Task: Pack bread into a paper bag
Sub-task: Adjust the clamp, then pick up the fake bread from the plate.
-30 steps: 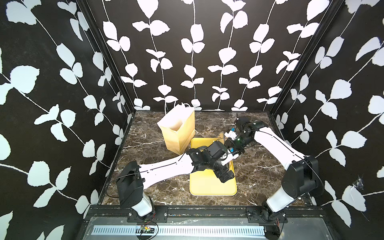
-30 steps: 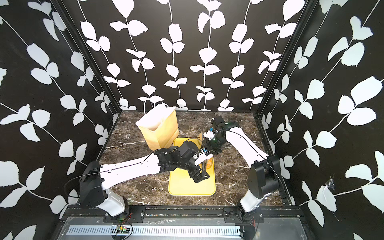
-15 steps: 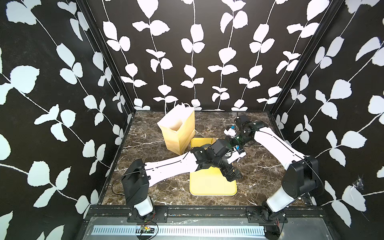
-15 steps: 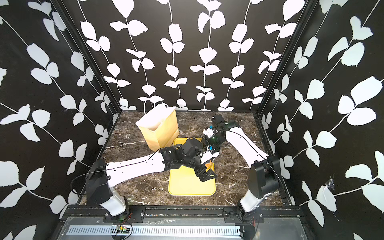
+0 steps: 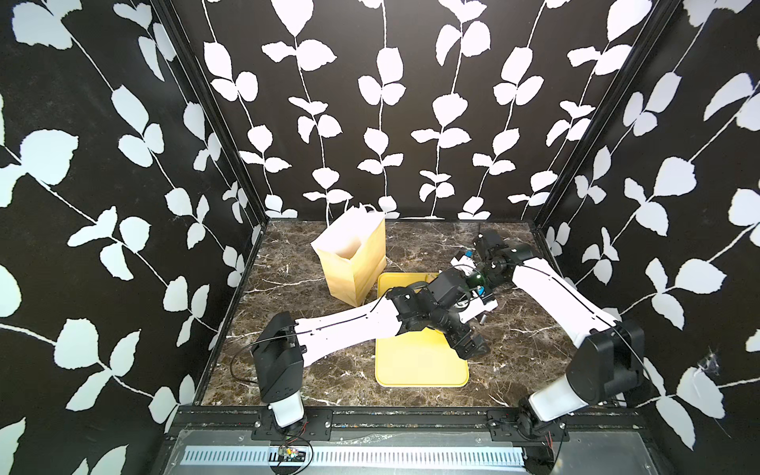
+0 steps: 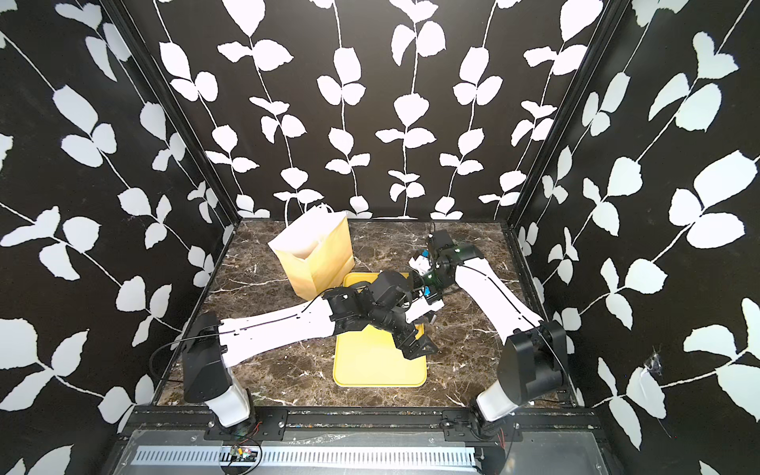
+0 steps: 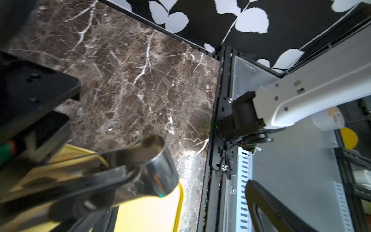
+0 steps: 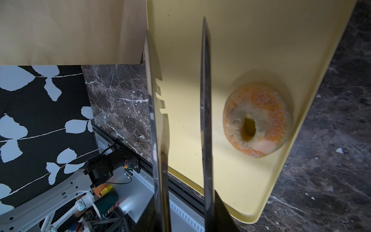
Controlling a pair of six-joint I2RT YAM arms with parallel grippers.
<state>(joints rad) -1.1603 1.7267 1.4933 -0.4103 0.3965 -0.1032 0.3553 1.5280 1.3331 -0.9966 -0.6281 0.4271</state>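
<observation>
My right gripper [image 8: 184, 223] pinches the tongs [image 8: 205, 120], blades parted, running lengthwise over the tray [image 8: 230, 50]. The bagel [image 8: 258, 120] lies flat on the tray just outside one blade, on the side away from the paper bag [image 8: 70, 30].

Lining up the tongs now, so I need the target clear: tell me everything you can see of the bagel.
Only the right wrist view shows the bagel: a ring with an oval hole, crust orange-brown and grainy with pale floury-looking patches. It lies flat on the yellow tray, close to its rim near a corner. The two blades of the tongs stand beside it, apart from it; only the tray touches it.
</observation>
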